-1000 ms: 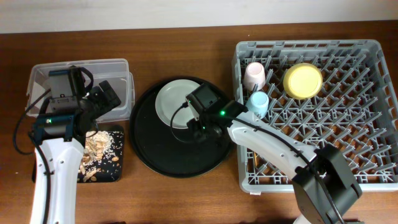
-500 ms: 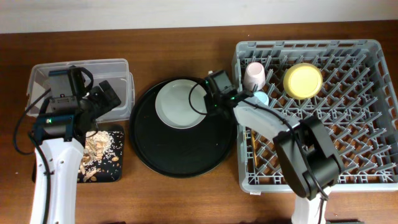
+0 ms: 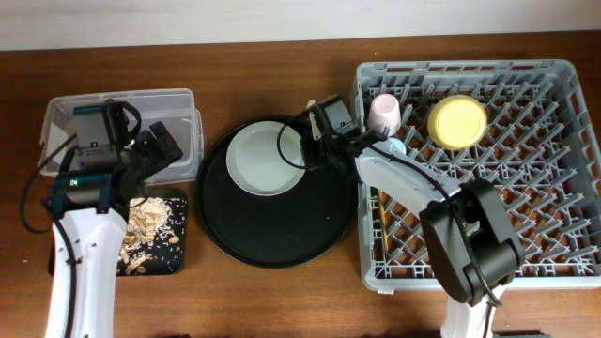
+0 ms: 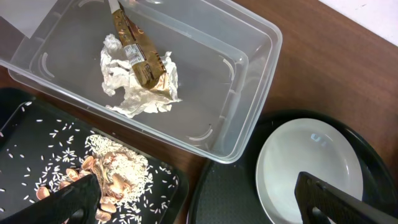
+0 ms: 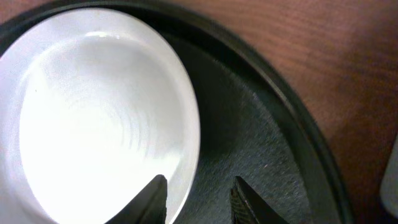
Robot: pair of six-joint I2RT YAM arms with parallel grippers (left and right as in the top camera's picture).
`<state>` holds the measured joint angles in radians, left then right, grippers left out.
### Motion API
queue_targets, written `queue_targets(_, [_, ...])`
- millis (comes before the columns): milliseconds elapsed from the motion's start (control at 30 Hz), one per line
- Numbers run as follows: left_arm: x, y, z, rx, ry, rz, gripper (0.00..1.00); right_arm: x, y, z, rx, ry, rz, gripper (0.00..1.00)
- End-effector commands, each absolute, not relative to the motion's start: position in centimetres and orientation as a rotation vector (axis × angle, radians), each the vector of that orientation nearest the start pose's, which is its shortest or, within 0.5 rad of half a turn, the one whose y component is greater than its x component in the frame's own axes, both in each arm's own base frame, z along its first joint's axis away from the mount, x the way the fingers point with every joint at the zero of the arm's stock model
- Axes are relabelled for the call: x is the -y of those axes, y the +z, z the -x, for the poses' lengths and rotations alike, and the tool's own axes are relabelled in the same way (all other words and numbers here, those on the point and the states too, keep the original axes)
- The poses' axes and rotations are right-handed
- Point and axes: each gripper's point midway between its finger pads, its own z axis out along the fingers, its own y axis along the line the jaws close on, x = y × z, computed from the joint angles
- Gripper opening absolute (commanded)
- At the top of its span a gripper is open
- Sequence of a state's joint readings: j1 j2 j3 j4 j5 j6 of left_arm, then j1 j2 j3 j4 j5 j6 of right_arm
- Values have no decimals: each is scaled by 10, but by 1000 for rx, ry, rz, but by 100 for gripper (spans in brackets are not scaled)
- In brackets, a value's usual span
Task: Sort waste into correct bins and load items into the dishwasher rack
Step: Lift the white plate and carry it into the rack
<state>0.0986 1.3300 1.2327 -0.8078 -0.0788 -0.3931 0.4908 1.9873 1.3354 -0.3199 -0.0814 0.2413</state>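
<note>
The pale plate (image 3: pixel 258 160) lies on the big round black tray (image 3: pixel 272 235). My right gripper (image 3: pixel 303 156) is at the plate's right edge. In the right wrist view it (image 5: pixel 199 182) is open, one finger over the plate (image 5: pixel 93 124) and one over the tray, with the rim between them. My left gripper (image 4: pixel 193 186) hangs wide open and empty above the gap between the flat black tray (image 4: pixel 25 143) and the plate (image 4: pixel 311 168). The clear tub (image 4: pixel 249 81) holds the white tissue (image 4: pixel 140 93) and gold-brown wrapper (image 4: pixel 134 46). Food scraps (image 4: pixel 112 168) lie on the flat tray.
The grey dishwasher rack (image 3: pixel 563 188) fills the right side. In it are a pink cup (image 3: pixel 384 113), a blue cup (image 3: pixel 394 147) partly under my right arm, a yellow bowl (image 3: pixel 457 121) and chopsticks (image 3: pixel 383 225) near its left wall.
My right gripper has swung from the middle of the round tray up to the plate's right rim, and its jaws have spread a little. The plate has shifted slightly left. The left arm is still.
</note>
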Motion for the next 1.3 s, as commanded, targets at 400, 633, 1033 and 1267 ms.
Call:
queue_targets(400, [-50, 220, -357, -2372, -29, 628, 99, -275, 59, -417, -2546, 438, 436, 4])
queue_targets(633, [-50, 220, -357, -2372, -29, 628, 99, -139, 273, -396, -2121, -353, 433, 4])
queue_targets(1033, [-50, 220, -357, -2372, -29, 628, 99, 20, 316, -360, -2076, -1418, 241, 4])
queue_targets(1267, [-50, 220, -357, -2372, -29, 628, 99, 10, 250, -392, -2185, -1473, 367, 4])
